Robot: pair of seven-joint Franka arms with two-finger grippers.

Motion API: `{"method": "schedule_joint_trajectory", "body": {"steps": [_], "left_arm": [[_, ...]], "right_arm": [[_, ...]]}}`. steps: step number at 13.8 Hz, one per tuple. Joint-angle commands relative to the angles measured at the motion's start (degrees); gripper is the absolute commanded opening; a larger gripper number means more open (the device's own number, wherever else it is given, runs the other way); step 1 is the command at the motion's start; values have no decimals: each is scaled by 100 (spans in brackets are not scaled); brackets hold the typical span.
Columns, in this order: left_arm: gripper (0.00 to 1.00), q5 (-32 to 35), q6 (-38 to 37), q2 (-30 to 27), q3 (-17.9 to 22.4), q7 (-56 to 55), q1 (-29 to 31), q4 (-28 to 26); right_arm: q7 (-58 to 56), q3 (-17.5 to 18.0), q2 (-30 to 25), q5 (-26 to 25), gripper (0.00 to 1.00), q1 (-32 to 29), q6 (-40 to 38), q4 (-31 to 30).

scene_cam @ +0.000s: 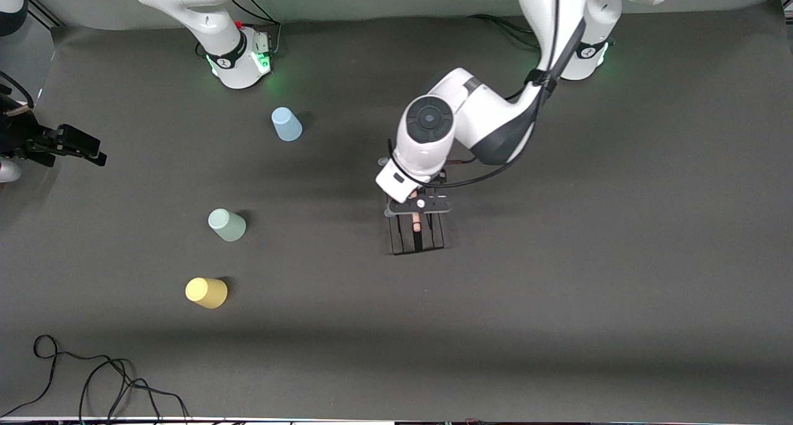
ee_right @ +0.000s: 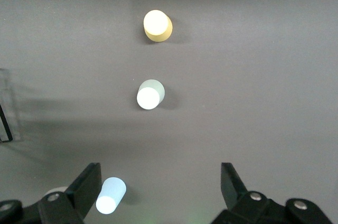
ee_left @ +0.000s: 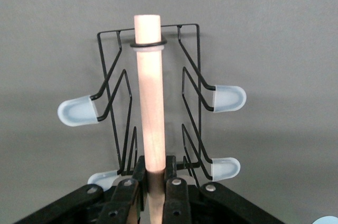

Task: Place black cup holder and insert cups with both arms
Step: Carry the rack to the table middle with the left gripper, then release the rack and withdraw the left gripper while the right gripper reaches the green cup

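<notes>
cups (scene_cam: pixel 227 224) well apart — bare mat (scene_cam: pixel 557 289) between

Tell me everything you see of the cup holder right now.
The holder is a black wire rack around a pale wooden rod, with blue-grey capped prongs sticking out on both sides. The left claw is shut on the rod's end. It sits mid-table under the left arm, well apart from the cups.

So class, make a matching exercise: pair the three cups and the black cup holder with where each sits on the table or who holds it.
Things:
1. blue cup
2. green cup
3. yellow cup
4. black cup holder

Places:
A. nearest the front camera
B. held by its wooden rod in the left gripper
C. nearest the right arm's base
D. between the other two cups

Pairs: 1-C, 2-D, 3-A, 4-B
</notes>
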Motion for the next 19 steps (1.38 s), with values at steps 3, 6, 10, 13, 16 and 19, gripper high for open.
{"method": "schedule_joint_trajectory", "body": {"steps": [3, 6, 10, 13, 16, 19], "left_arm": [[0, 84, 44, 159, 104, -597, -119, 205], [88, 111, 193, 247, 112, -325, -84, 232], [98, 137, 1, 168, 148, -157, 100, 574], [98, 128, -788, -77, 148, 464, 442, 776], [98, 102, -1860, -595, 139, 1273, 1083, 917], [99, 128, -2756, -1210, 148, 2186, 1873, 917]], "right_arm": [[132, -41, -25, 85, 100, 52, -32, -27], [132, -41, 1, 85, 100, 52, -15, -35], [886, 29, 71, 103, 100, 314, 151, -97], [1187, 38, 45, 112, 100, 676, 555, -412], [1100, 29, -121, 103, 100, 738, 1178, -1157], [985, -24, -420, 103, 100, 729, 1977, -2185]]}}
